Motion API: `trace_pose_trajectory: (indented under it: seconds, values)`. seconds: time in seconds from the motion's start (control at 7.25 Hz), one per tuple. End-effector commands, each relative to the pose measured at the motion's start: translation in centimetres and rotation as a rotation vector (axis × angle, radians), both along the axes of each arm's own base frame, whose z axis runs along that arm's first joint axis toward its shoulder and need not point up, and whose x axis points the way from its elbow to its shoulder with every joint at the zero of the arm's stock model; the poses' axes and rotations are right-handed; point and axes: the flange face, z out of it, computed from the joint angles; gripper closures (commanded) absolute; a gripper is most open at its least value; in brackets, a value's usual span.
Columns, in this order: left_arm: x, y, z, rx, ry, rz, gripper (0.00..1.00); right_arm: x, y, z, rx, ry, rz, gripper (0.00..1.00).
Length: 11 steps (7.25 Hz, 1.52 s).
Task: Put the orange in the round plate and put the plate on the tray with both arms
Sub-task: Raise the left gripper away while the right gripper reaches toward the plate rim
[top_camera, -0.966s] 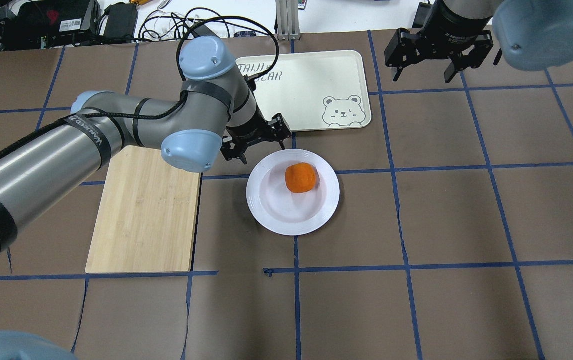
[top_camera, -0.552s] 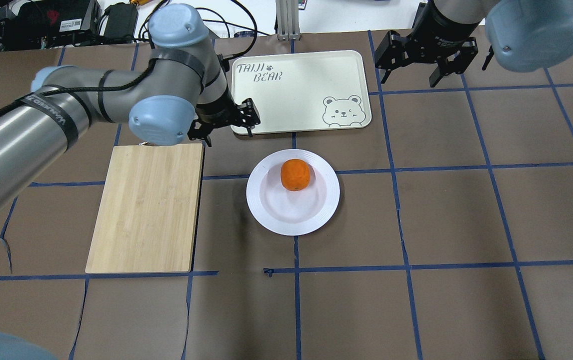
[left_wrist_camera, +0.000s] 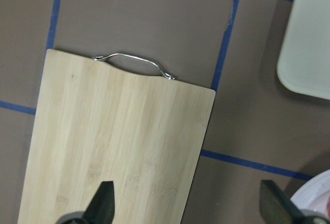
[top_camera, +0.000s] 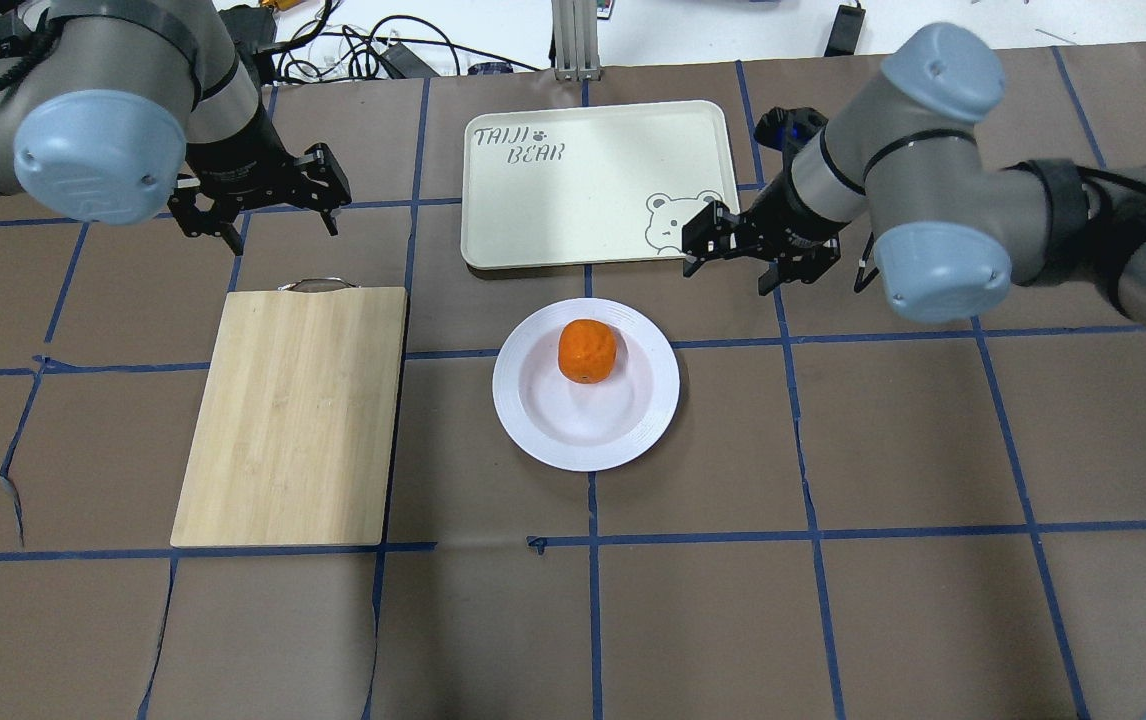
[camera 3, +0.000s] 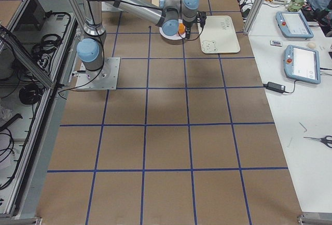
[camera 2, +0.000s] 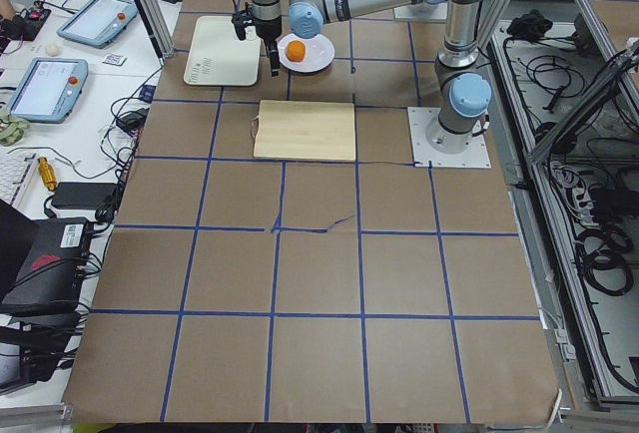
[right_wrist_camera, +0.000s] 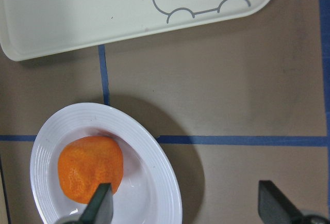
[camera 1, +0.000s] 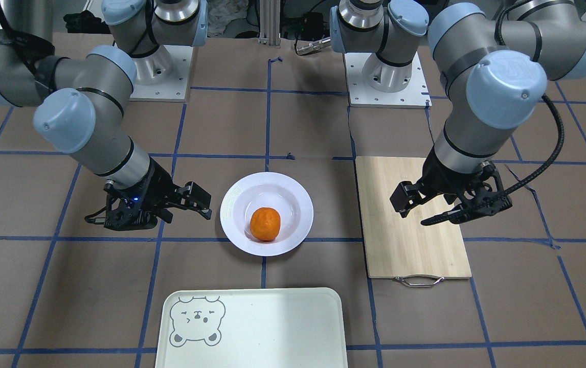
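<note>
An orange (top_camera: 588,351) rests in the round plate (top_camera: 533,420); left pincer (top_camera: 283,235) and right pincer (top_camera: 723,275) both gape wide, empty.
Pinching opposite rims and lifting level should keep the orange from rolling.

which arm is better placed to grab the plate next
Right. The right gripper hangs open close to the round plate, by the tray corner. The left gripper, also open, is farther off, beyond the cutting board handle.
</note>
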Motion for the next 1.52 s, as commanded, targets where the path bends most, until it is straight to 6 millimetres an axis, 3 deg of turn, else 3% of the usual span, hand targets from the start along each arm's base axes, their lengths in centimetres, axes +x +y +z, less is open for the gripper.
trace_pose_trajectory:
  seconds: [0.0, 0.41, 0.97, 1.38]
  values:
    - [0.8, 1.4, 1.6, 0.000, -0.085, 0.001, 0.00, 1.1, 4.1, -6.5, 0.003, -0.099, -0.015, 0.00]
    - [0.8, 1.2, 2.2, -0.012, -0.078, 0.018, 0.00, 1.8, 5.7, -9.0, 0.057, -0.106, -0.012, 0.00]
    - [-0.1, 1.2, 1.1, 0.001, -0.073, -0.012, 0.00, 3.5, 6.1, -10.1, 0.091, -0.181, -0.031, 0.00]
    - [-0.7, 1.9, 1.5, -0.006, -0.031, -0.042, 0.00, 5.1, 6.6, -11.3, 0.107, -0.181, -0.027, 0.04]
